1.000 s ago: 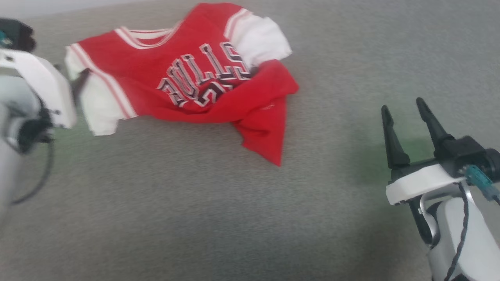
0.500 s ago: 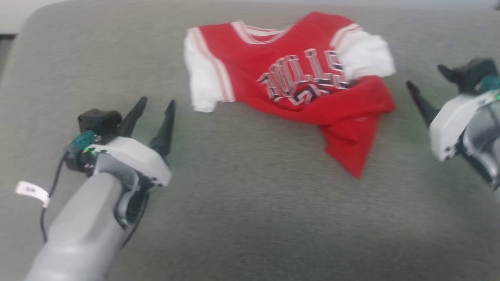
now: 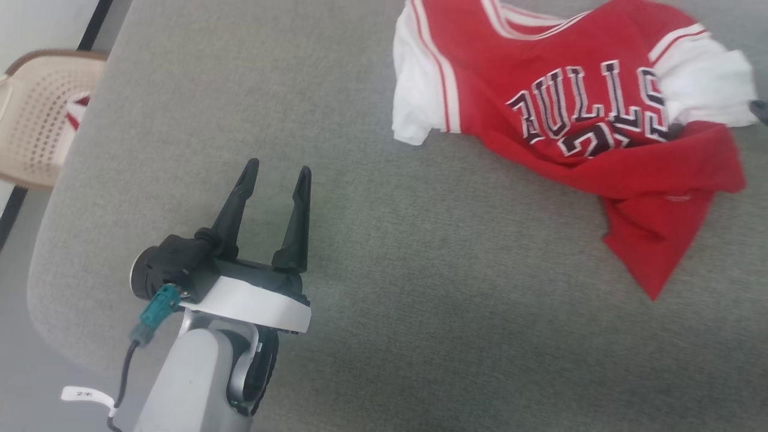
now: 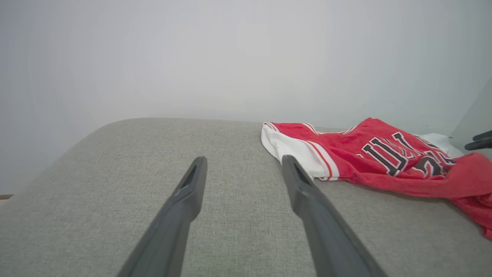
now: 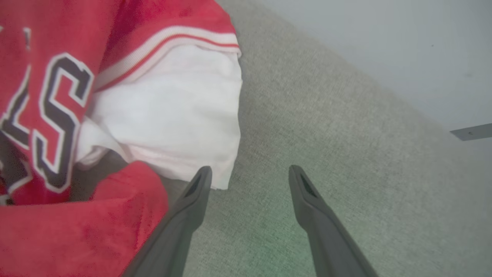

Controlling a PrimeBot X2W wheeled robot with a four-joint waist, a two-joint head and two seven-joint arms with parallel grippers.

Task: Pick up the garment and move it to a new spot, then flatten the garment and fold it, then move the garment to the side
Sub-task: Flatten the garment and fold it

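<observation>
The garment (image 3: 576,114), a red jersey with white sleeves and "BULLS" lettering, lies crumpled on the grey fabric surface (image 3: 420,288) at the upper right of the head view. Its bottom hem is bunched and folded over at the right. My left gripper (image 3: 276,171) stands open above the bare surface, well to the left of the garment (image 4: 376,161), with nothing between its fingers. My right gripper (image 5: 248,171) is open too, just beside the garment's white right sleeve (image 5: 169,115), its left fingertip (image 5: 201,179) at the sleeve's edge. A dark tip (image 3: 761,110) shows at the head view's right edge.
A beige perforated plastic basket (image 3: 42,114) stands beyond the surface's left edge, with something red and white in it. The surface's rounded left corner (image 3: 54,264) drops off to a pale floor. A plain pale wall (image 4: 246,57) stands behind the surface.
The head camera has swung left, so the garment sits further right in the picture and the basket has come into view. Both grippers have stayed open. The left arm now stands nearer the middle of the picture.
</observation>
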